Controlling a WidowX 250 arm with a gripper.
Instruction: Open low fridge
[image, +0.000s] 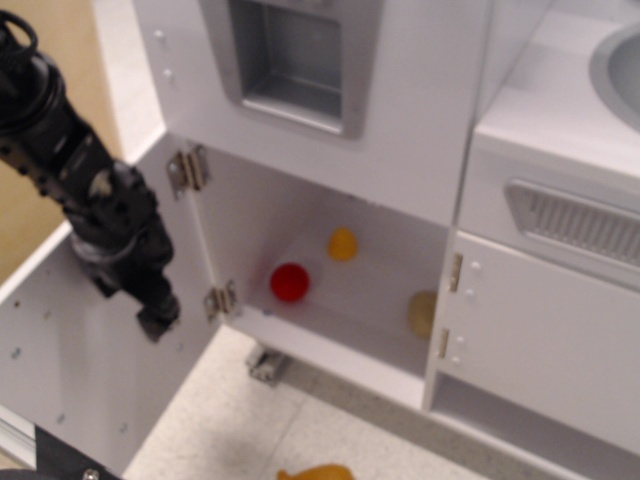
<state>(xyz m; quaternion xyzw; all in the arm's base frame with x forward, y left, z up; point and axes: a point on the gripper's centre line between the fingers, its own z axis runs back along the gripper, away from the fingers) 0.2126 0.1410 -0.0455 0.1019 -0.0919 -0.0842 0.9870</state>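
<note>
Fridge door (80, 370) stands swung wide open at the lower left of the toy kitchen, hanging from two silver hinges (188, 170) on the left edge of the compartment. Only its flat white inner face shows, dotted with small screws; the handle side is turned away from the camera. The whole picture is slightly blurred.

Behind the hinges the white compartment (330, 300) lies exposed. Inside it sit a red ball (290, 282) nearest the hinges, a small yellow piece (342, 243) further back, and a tan piece (421, 313) against the right wall. Above the compartment is the white panel with the grey niche (290, 55).

The black gripper (158, 322) hangs in front of the door's inner face, just left of the lower hinge, tip pointing down. Its fingers blur into one dark mass, so I cannot tell how far apart they are, and nothing visible is held.

On the floor below the compartment lies an orange toy (315, 472).
</note>
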